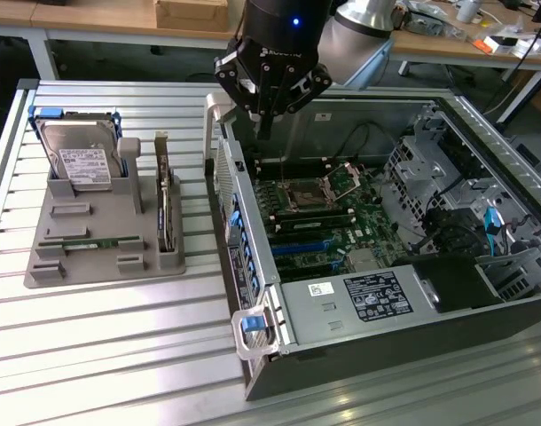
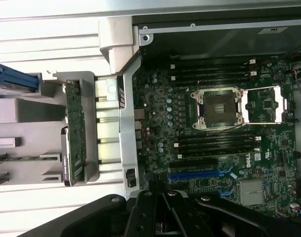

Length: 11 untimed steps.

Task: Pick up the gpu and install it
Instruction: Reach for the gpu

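Observation:
The gpu (image 1: 164, 202) stands on edge in a slot of the grey holder (image 1: 84, 271), on the exterior view's left; its silver bracket points up. In the wrist view the gpu (image 2: 75, 133) appears edge-on as a thin green board. My gripper (image 1: 263, 124) hangs above the open computer case's (image 1: 359, 306) back wall, apart from the gpu and toward the exterior view's right of it. Its black fingers are shut together with nothing between them. In the wrist view the gripper (image 2: 166, 197) sits over the motherboard's (image 2: 214, 148) edge by the blue slots (image 2: 200, 174).
A silver hard drive (image 1: 80, 160) and a slim green memory stick (image 1: 89, 241) also sit in the holder. The case's raised side wall (image 1: 244, 231) stands between holder and motherboard. The processor socket (image 1: 310, 191) is open. A ribbed metal table (image 1: 102, 355) carries everything.

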### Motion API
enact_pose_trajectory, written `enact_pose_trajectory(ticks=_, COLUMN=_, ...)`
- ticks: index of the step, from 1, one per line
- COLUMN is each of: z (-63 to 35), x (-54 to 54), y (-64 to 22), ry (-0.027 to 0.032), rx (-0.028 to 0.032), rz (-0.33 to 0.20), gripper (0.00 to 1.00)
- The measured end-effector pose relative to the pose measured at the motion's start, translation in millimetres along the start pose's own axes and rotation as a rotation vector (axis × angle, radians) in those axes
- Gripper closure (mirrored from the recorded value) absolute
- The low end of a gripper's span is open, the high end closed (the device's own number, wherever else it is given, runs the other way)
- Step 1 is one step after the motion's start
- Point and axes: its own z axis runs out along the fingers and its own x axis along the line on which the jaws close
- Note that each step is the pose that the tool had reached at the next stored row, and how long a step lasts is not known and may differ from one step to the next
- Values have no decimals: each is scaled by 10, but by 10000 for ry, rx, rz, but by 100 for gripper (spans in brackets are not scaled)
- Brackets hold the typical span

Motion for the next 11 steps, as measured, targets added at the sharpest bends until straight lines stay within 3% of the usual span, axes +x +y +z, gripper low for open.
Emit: enact_pose_trajectory(ticks=11, z=-1, x=124, y=-9, ry=0, rx=6, rz=0, gripper=87)
